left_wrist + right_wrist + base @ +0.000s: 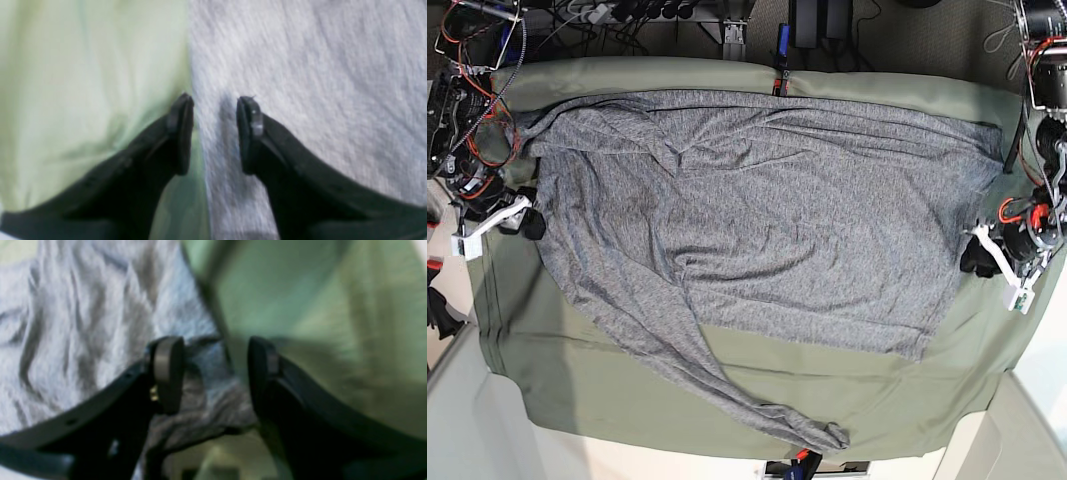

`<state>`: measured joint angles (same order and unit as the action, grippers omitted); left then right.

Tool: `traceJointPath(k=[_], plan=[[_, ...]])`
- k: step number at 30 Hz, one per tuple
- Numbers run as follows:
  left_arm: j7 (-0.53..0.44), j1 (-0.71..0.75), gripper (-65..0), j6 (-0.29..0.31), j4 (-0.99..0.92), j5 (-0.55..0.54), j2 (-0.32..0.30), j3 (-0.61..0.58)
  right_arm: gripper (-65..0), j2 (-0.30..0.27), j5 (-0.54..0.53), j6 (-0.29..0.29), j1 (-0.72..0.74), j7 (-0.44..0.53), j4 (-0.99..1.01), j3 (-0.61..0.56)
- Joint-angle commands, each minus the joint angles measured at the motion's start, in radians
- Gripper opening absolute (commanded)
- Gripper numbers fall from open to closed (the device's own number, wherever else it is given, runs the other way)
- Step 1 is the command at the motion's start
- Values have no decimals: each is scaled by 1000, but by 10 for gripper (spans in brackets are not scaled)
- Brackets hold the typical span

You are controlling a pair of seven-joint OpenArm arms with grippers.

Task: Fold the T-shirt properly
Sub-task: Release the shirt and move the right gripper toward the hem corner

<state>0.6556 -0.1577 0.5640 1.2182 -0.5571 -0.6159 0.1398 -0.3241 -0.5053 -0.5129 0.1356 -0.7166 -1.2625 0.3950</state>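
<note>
Heather-grey knit, the T-shirt (767,220), spread wide over the olive-green table cloth (627,390) on the bench, one long sleeve trailing toward the near edge, body rumpled but mostly flat. At the base view's right, left gripper (215,133) well above the shirt's side edge: fingers parted, one over green cloth, the other over grey knit, the hem line running between them, nothing pinched. At the base view's left, right gripper (215,373) by the opposite edge: fingers likewise apart, a bunched lip of grey fabric lying below the gap, not clamped.

Risks, judged from here: lowering and closing on the left could catch table cloth along with hem, dragging the cover up with the fold. On the right, only the shirt's edge below the fingers, likely to slip out once lifted. Uneven grips on the two sides would skew the fold line. Trailing sleeve could swing free and land askew, or hang off the bench edge.
</note>
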Motion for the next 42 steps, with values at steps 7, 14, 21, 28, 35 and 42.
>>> traceJointPath(k=[7, 14, 21, 28, 35, 42], plan=[[-263, -284, -332, -62, -348, 72, -14, -148, -344, -19, -9, -7, 19, 0, -14, -22], [-395, -475, -332, -63, -668, 100, 55, -219, -344, -19, -6, -7, 16, -2, -14, -22], [-396, -487, -332, -82, -711, 156, 137, -219, -344, -19, -7, -7, 16, -6, -13, -22], [-389, -499, -332, -81, -710, 142, 147, -219, -344, -19, -10, -7, 19, -5, -13, -22], [-316, -542, -332, 0, -708, 67, 147, -219, -344, -19, -19, -7, 19, -5, -13, -22], [-289, -571, -332, 40, -708, 23, 153, -219, -344, -19, -19, -7, 18, -5, -13, -22]])
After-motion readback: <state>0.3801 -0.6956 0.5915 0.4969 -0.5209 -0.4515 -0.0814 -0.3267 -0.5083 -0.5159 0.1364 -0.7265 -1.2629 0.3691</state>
